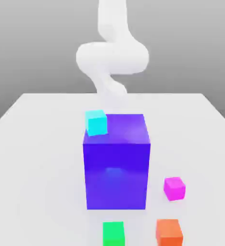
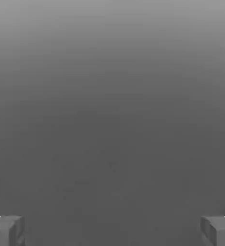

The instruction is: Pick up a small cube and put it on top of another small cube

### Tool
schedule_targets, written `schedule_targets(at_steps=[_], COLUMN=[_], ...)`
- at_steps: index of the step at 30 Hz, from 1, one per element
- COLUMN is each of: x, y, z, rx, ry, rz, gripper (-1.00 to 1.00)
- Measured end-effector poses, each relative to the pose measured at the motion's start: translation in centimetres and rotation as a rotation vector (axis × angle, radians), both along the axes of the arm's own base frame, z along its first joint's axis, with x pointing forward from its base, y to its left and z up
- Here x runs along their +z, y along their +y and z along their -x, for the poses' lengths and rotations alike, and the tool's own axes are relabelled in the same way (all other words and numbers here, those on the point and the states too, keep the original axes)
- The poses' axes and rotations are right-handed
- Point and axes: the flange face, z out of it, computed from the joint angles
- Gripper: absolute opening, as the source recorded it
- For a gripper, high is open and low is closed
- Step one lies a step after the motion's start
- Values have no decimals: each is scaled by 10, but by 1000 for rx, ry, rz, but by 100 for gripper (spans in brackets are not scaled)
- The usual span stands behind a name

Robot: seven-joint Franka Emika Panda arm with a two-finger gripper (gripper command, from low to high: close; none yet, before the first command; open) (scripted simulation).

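1. nearest to you, the orange cube [image 1: 169, 233] and the green cube [image 1: 113, 234] are sitting on the table [image 1: 37, 168], well apart from each other. neither one is carrying another cube, so you are seeing no finished stack here.

2. a little farther, the small magenta cube [image 1: 174, 188] is lying on the table, near the big blue-purple cube [image 1: 116, 175], at its side toward the exterior view's right. this is the cube you are needing to pick up, and nothing is holding it.

3. next to it, the big cube is standing on the table. on its top, at the exterior view's left, the cyan cube [image 1: 96, 123] is resting. this is not counting as your stack, because the lower cube is not being a small one.

4. farthest, the arm [image 1: 112, 57] is hanging beyond the big cube. in the hand view, the gripper [image 2: 112, 231] is keeping its fingers [image 2: 6, 233] wide apart, with nothing between them.

5. so, in my judgement, you are standing at the beginning: the reach, the grasp, the lift and the placing are all remaining. which small cube is waiting to be the base, i am not able to tell from this.
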Motion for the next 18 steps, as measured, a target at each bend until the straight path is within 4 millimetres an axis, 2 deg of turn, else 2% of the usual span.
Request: schedule_targets(at_steps=[4,9,13,18], x=[-76,-172,-249,-341], y=[32,76,109,144], z=[-35,-54,-51,-26], rx=[221,499,730,1026], ry=[103,214,295,386], rz=[109,235,333,448], gripper=[0,0,0,0])
